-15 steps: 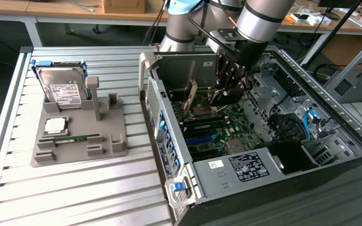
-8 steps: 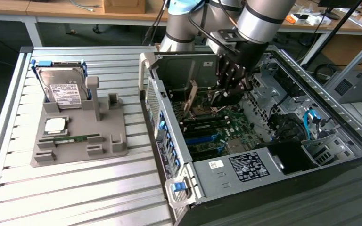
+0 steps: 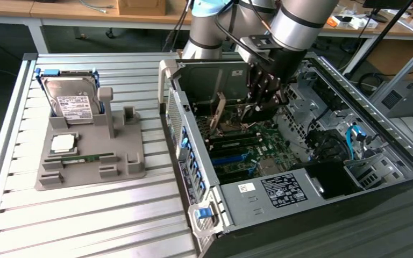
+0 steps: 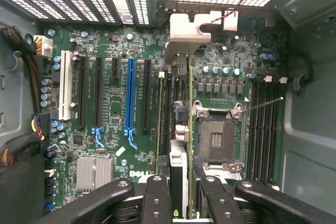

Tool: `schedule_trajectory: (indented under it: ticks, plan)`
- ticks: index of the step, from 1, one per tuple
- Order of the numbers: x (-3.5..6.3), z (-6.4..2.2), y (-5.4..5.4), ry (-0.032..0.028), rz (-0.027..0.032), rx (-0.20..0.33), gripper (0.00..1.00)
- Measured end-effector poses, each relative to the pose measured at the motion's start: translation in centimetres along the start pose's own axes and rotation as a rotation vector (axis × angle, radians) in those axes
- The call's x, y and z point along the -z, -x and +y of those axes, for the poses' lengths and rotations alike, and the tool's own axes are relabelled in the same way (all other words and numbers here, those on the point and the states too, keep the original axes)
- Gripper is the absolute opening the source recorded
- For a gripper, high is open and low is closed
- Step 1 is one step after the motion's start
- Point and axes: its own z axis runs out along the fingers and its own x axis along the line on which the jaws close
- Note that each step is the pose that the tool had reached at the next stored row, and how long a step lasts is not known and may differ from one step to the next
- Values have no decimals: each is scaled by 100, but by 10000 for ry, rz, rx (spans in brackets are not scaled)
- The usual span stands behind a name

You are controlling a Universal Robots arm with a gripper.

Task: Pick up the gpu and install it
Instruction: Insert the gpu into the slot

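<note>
The claw [image 4: 178, 192] is seen closed on the card [image 4: 177, 129], which is held edge-on between the fingers [image 4: 155, 195] with its silver end bracket [image 4: 188, 30] at the far end, toward the case's rear grille. In the exterior view the claw [image 3: 253, 110] is placed inside the open computer case [image 3: 378, 134], low over the green board [image 3: 257, 156], with the card [image 3: 221, 107] carried upright below it.

As judged from how things lie, the pick-up is done and the card has been brought into the case; seating is not yet shown as finished. The card is held over the board between the black slots and the empty processor socket [image 4: 216, 139], with the blue slot [image 4: 130, 95] at about nine o'clock from it in the wrist view. Whether its edge is touching a slot cannot be told.

The arm [image 3: 300, 24] is reached down steeply from twelve o'clock in the exterior view, wrist pointed into the case. At nine o'clock, well apart on the slatted table [image 3: 84, 215], a grey holder [image 3: 92, 166] is seen with a hard drive [image 3: 70, 99] standing in it.
</note>
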Motion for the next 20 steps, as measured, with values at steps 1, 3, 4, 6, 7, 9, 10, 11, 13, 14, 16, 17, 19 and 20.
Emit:
schedule_trajectory:
  ticks: [1,3,4,6,7,9,10,11,13,14,16,17,19,20]
  plan:
    - [-1,0,-3,-1,0,1,27]
    - [-2,0,-7,0,0,1,27]
    - [-2,0,-9,0,1,2,27]
    - [-3,0,-12,0,0,2,27]
    - [-4,0,-17,0,1,4,27]
    - [-6,1,-24,0,0,5,27]
    - [-6,1,-25,0,0,5,27]
    - [-6,1,-28,0,1,5,27]
    - [-7,1,-31,0,0,5,27]
    - [-7,1,-33,0,1,6,27]
    - [-8,1,-37,0,1,6,27]
    - [-8,1,-39,0,0,7,27]
    - [-9,2,-44,0,0,7,27]
    - [-9,2,-46,0,1,7,27]
